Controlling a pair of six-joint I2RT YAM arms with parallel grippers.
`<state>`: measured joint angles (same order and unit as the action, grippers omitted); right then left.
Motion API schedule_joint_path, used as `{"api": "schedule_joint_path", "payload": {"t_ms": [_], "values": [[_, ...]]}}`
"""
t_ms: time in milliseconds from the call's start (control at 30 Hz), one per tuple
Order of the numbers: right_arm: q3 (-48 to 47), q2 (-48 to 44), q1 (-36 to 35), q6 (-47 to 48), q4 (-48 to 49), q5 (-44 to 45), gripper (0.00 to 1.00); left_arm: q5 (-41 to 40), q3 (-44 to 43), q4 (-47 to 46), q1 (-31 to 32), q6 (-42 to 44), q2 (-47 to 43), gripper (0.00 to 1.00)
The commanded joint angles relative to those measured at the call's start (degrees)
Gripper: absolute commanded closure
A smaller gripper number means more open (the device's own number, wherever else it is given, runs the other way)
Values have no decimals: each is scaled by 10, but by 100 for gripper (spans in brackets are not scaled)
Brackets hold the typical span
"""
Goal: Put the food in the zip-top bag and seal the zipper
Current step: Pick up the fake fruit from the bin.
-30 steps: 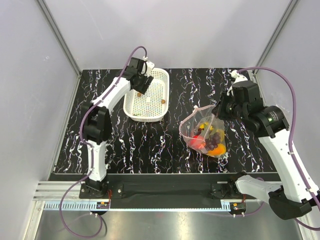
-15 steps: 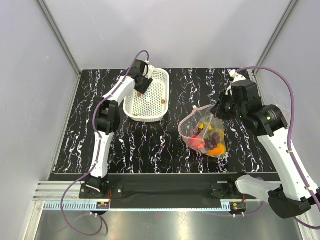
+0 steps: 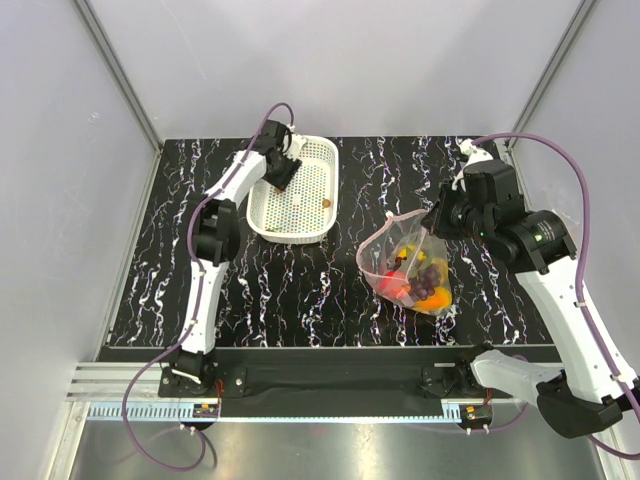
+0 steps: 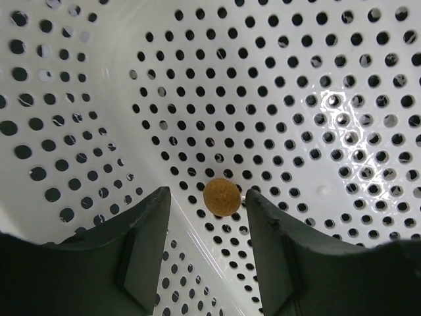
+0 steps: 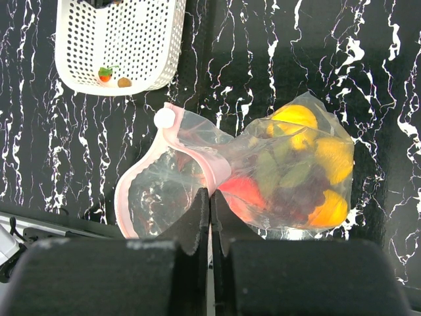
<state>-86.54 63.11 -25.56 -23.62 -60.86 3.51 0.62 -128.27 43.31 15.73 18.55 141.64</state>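
The zip-top bag (image 3: 410,265) lies on the black marbled table, its mouth gaping. Food (image 5: 296,168) fills its far end: yellow, orange, red and dark purple pieces. My right gripper (image 5: 210,195) is shut on the bag's pink zipper (image 5: 214,168) at the mouth edge; from above this gripper (image 3: 432,222) holds the edge raised. My left gripper (image 4: 207,196) is open, low inside the white basket (image 3: 318,180). A small tan ball of food (image 4: 221,196) rests on the basket floor between its fingertips, untouched.
In the right wrist view a small red piece (image 5: 105,74) and a brown piece (image 5: 124,82) lie in the basket (image 5: 158,39). Grey walls stand on three sides of the table. A white slider tab (image 5: 164,118) sits on the zipper.
My left gripper has dropped lower into the basket's far left corner and its jaws have narrowed. The right gripper and the bag have stayed put.
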Motion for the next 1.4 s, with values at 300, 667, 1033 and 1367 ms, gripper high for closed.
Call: {"api": "schedule_joint_path", "payload": {"t_ms": [300, 667, 1033, 1367], "values": [[-6, -18, -3, -2, 45, -5, 100, 24, -63, 64, -9, 9, 44, 71], [1, -15, -4, -5, 47, -3, 100, 45, 56, 26, 2, -39, -132, 78], [-8, -3, -2, -6, 49, -7, 100, 231, 331, -171, 88, -201, -473, 73], [-20, -10, -3, -16, 31, -9, 100, 311, 423, -307, 251, -266, -620, 71]]}}
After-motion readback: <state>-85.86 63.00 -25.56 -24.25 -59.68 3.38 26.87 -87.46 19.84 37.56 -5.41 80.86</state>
